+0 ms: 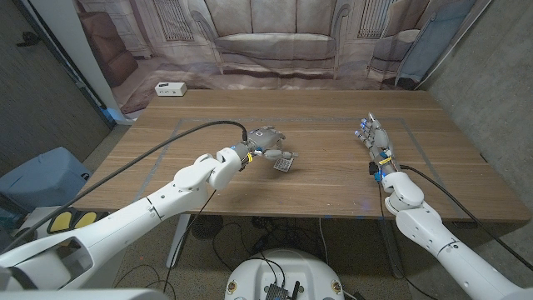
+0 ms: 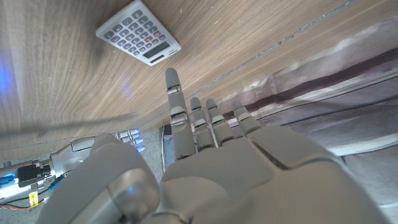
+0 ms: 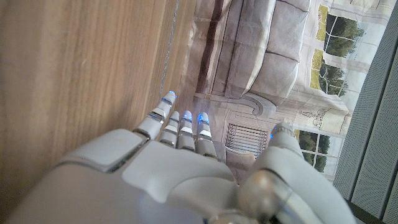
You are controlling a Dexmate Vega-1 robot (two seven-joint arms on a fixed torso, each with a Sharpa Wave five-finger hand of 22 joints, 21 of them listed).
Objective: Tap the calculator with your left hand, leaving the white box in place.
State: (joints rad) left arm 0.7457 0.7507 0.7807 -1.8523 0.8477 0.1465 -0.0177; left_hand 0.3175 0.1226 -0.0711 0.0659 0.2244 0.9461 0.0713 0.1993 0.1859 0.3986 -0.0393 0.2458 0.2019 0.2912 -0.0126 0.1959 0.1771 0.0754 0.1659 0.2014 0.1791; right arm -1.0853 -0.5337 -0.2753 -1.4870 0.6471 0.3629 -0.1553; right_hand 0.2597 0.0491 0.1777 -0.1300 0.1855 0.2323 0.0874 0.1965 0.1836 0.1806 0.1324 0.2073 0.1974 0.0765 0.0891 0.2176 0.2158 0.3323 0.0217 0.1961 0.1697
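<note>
calculator [image 1: 284,163] just beside left hand [image 1: 268,142], fingers [image 2: 176,102] apart

Grey calculator [image 2: 138,33] — white box [image 1: 170,88] — brown table [image 1: 333,179].

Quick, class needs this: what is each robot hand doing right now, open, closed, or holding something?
Left hand: open, fingers extended, holding nothing, by the calculator.
Right hand: open, fingers extended, holding nothing.

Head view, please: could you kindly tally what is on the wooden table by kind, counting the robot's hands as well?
Calculator: 1
White box: 1
Robot hands: 2, left hand above the calculator, right hand apart at the table's right side
Total: 4
</note>
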